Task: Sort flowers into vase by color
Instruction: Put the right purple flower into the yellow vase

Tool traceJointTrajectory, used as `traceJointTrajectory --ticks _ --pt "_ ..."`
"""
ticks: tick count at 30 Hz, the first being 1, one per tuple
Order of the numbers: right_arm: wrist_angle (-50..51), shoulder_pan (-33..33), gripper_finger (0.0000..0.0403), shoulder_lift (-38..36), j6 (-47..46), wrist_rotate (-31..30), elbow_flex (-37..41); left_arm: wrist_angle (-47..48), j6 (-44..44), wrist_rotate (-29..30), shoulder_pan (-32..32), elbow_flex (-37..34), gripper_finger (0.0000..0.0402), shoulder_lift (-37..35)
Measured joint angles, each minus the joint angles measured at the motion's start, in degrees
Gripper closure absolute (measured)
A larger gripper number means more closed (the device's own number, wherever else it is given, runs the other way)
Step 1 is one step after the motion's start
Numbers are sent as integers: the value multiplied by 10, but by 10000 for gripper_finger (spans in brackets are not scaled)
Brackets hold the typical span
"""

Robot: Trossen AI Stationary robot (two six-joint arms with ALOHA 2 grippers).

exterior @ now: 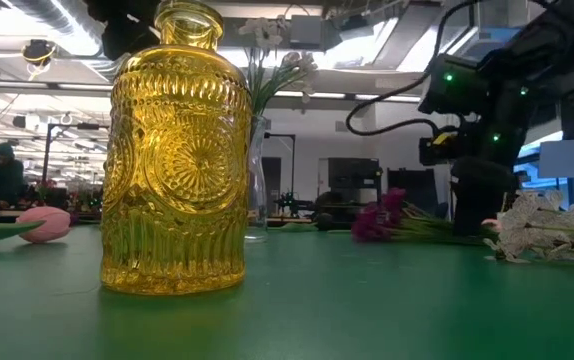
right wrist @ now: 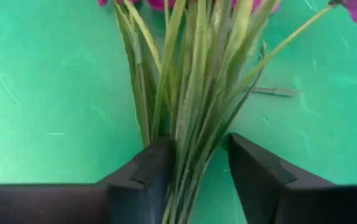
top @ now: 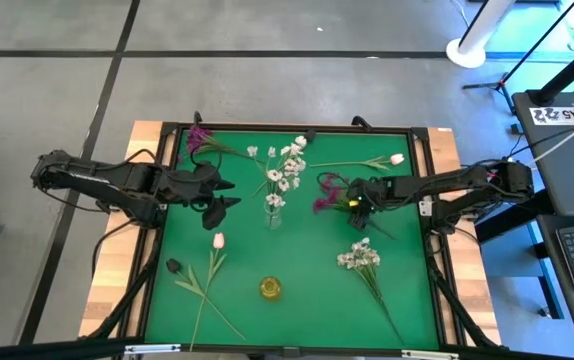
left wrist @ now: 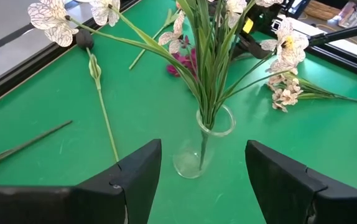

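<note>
A clear glass vase point(top: 272, 212) point(left wrist: 200, 149) stands mid-table and holds white blossoms point(top: 285, 165) on green stalks. My left gripper point(top: 229, 193) point(left wrist: 203, 180) is open just left of it, fingers pointing at the vase and touching nothing. A magenta-purple flower point(top: 327, 195) point(exterior: 379, 218) lies on the green mat right of the vase. My right gripper point(top: 350, 196) point(right wrist: 197, 168) is at its stalks just below the blossoms, closing on them. A yellow glass vase point(top: 270, 288) point(exterior: 177, 150) stands empty near the table's near edge. My right gripper is closing on the magenta flower's bundle of green stalks and leaves point(right wrist: 191, 134) between its two fingers, below the blossoms. The fingers point steeply down and are on either side of the stalks. In the low view the blossoms lie on the mat.
A pink-white tulip point(top: 218, 240) lies left of the yellow vase and another point(top: 396, 158) lies far right. A second magenta flower point(top: 199, 137) is in the far-left corner. A white spray point(top: 359, 257) lies near right. A raised dark frame point(top: 297, 127) borders the mat.
</note>
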State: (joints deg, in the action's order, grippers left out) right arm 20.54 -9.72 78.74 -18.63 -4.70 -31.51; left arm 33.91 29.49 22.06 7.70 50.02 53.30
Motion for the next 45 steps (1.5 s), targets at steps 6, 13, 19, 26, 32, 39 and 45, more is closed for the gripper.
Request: traceJointTrajectory --ticks 6,13,19,26,32,39,45 --pt "1 -21 308 0 28 -2 0 0 0 0 0 0 175 0" --pt "12 -27 386 2 52 -5 -10 0 8 0 0 0 175 0" --pt "83 -27 386 -4 55 -16 -60 0 14 5 0 0 175 0" --pt "149 -27 393 -73 55 -28 -122 2 16 6 0 0 175 0" --pt "181 -27 397 -191 49 -21 -146 4 19 7 0 0 175 0" --pt "19 -19 399 -358 -6 76 -121 -2 19 9 0 0 175 0" --pt "-313 57 398 -400 0 139 -47 -8 17 10 0 0 175 0"
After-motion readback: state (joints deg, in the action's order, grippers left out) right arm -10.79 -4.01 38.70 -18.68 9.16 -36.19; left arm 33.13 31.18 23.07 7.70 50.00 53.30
